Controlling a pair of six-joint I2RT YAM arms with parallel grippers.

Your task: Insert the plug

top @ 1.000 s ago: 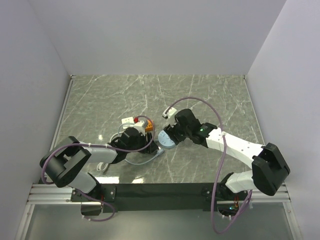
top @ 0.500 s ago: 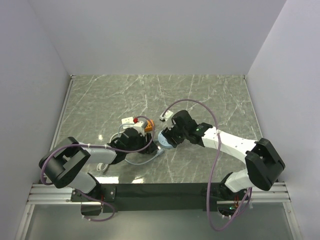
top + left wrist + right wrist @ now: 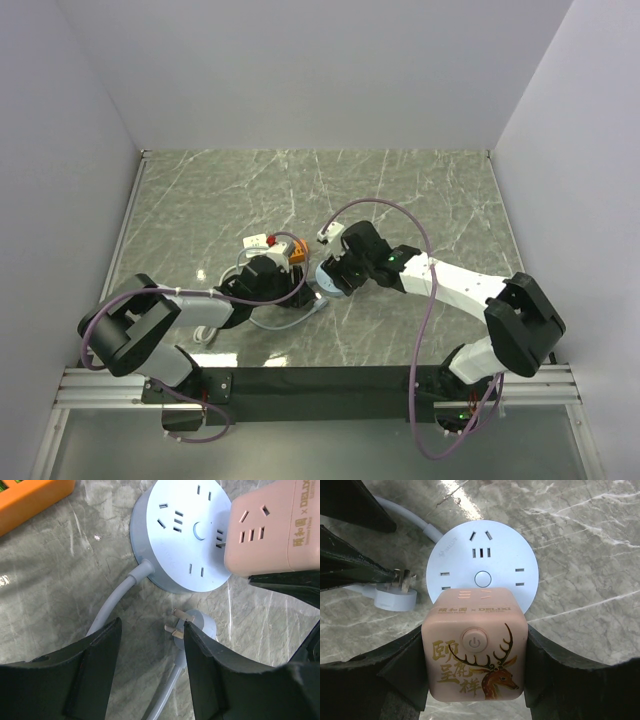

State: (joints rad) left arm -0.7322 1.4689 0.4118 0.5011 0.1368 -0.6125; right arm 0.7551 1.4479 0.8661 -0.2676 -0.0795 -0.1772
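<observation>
A round pale-blue socket hub (image 3: pixel 182 535) lies flat on the marble table; it also shows in the right wrist view (image 3: pixel 481 562) and the top view (image 3: pixel 328 279). My right gripper (image 3: pixel 475 655) is shut on a pink cube adapter (image 3: pixel 475 650) with a deer picture. It holds the adapter (image 3: pixel 272 530) over the hub's edge, and a metal prong shows just above the hub's slots. The hub's own grey plug (image 3: pixel 197 628) lies loose on the table beside it. My left gripper (image 3: pixel 150 675) is open and empty above that plug, its right finger by the prongs.
An orange block (image 3: pixel 30 500) sits just beyond the hub, with a small white and red part (image 3: pixel 260 241) next to it. The hub's grey cable (image 3: pixel 112 605) loops under my left gripper. Both arms crowd the table's middle near each other.
My right gripper has carried the pink adapter a little left and down onto the hub's edge. My left arm has not moved.
</observation>
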